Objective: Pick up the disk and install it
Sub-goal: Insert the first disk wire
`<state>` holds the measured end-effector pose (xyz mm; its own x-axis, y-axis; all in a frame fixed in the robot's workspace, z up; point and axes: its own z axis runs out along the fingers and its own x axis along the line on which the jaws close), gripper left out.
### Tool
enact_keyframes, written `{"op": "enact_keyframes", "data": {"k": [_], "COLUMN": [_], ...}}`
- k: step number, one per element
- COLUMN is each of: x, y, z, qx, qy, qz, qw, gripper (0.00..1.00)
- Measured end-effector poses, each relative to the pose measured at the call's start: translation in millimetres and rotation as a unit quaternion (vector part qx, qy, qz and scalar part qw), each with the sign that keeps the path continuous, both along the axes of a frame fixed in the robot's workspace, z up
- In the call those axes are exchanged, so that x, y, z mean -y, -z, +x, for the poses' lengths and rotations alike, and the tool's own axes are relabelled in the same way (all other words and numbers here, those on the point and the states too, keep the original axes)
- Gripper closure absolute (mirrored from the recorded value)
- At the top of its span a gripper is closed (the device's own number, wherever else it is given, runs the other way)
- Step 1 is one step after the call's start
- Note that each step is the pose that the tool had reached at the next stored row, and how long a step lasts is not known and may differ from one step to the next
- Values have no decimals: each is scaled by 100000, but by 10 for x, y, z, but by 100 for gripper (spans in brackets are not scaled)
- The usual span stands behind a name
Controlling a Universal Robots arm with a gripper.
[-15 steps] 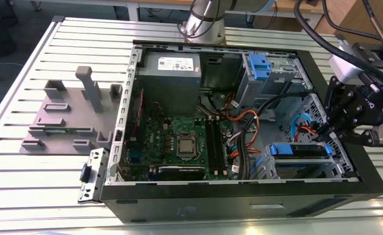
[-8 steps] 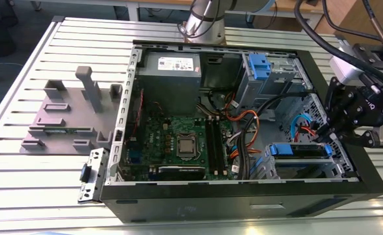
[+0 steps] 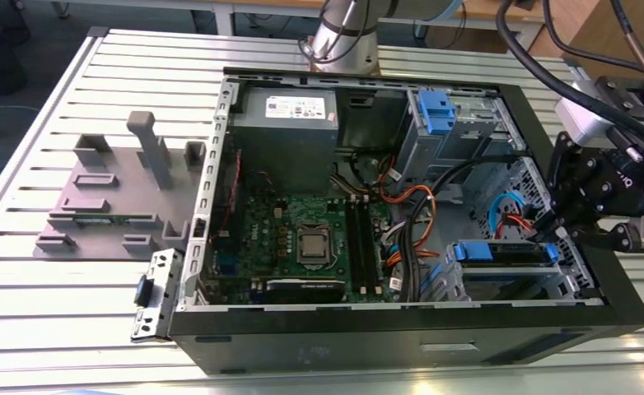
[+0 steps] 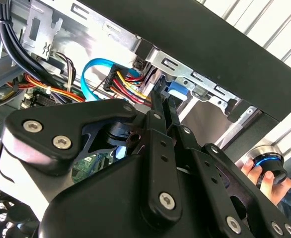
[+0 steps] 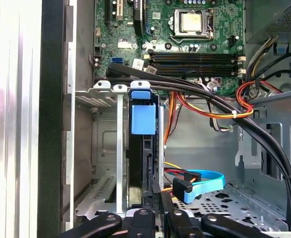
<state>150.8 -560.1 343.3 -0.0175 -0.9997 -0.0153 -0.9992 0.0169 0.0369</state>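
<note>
Clenched claw (image 3: 551,224) low inside an open computer case (image 3: 410,337), at the exterior view's right, with black fingers (image 4: 158,124) drawn nearly together and only a thin gap between them. Tips right at the end of the disk (image 3: 506,252); impossible to tell whether pinching any edge of it.

Disk seated in a metal drive cage (image 3: 520,284) at the case's near right corner in the exterior view, blue bracket uppermost. Seen edge-on in the first wrist view, disk (image 5: 143,119) upright between the cage's silver walls, claw (image 5: 155,198) just beside its dark end. In the second wrist view, a patch of the disk's blue bracket (image 4: 178,88) just past the claw (image 4: 163,93).

Blue ribbon cable (image 5: 205,181) and a bundle of red, orange and yellow wires (image 4: 128,82) close beside the fingers. Thick black cables (image 5: 264,144) draped across the case interior.

Green circuit board (image 3: 300,239) flat on the case floor, bare processor (image 3: 313,244) near its middle. Grey metal box (image 3: 289,107) with a white sticker at the far end, small blue latch piece (image 3: 437,111) in the bay beside it.

Case flat on a slatted metal bench (image 3: 36,288). Grey moulded fixture (image 3: 114,197) on the bench at the exterior view's left, well apart from the claw.

A person's hand (image 4: 257,173) on a black knob with a blue ring (image 4: 269,163), outside the case in the second wrist view.
</note>
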Motion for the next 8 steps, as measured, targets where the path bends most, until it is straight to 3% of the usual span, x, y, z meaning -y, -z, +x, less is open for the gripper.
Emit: {"op": "enact_keyframes", "data": {"k": [8], "x": [30], "y": [24], "z": [-4], "qx": [0], "qy": [-3], "qz": [-47], "qw": [100000], "gripper": [83]}}
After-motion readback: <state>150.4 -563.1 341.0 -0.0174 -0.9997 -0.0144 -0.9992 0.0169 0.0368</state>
